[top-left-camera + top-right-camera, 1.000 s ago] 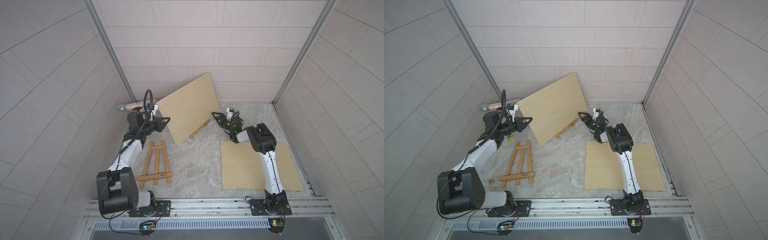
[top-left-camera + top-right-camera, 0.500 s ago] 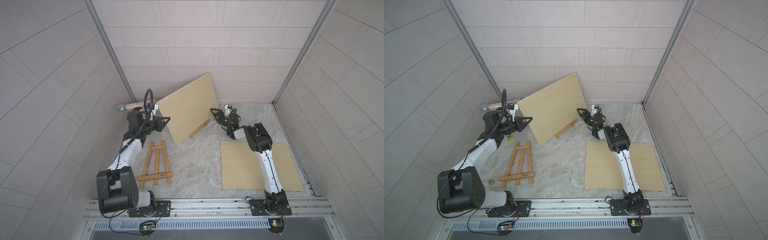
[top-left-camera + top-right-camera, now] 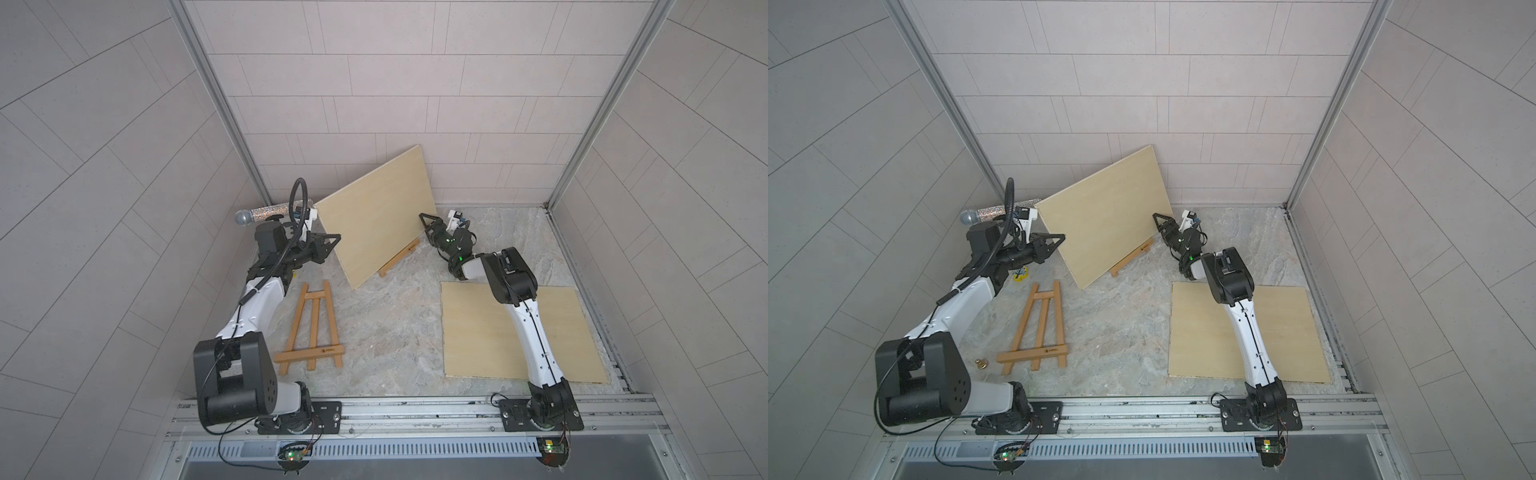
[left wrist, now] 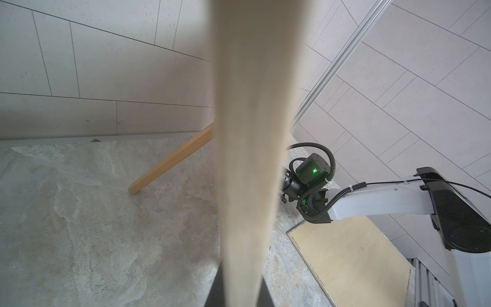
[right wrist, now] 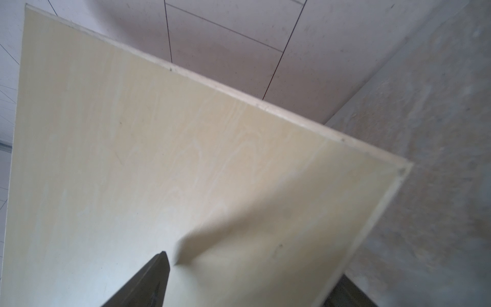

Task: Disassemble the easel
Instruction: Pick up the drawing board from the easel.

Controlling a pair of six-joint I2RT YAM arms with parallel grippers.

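Toward the back wall [image 3: 374,83], the tilted board [image 3: 378,216] hides most of the propped easel [image 3: 399,259], only a foot poking out below; a 2nd board [image 3: 478,332] lies flat by the R arm [image 3: 534,332], a 2nd easel [image 3: 313,328] flat by the L arm [image 3: 257,307]. L gripper [image 3: 332,243] is clamped on the tilted board's edge; R gripper [image 3: 428,219] gapes wide round the opposite edge, gripping nothing. Risk, imo: w/ a one-sided hold, lifting could swing the board & topple the easel behind.

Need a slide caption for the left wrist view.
Left gripper shut on pale plywood board, edge-on; tan wooden easel leg propped behind.
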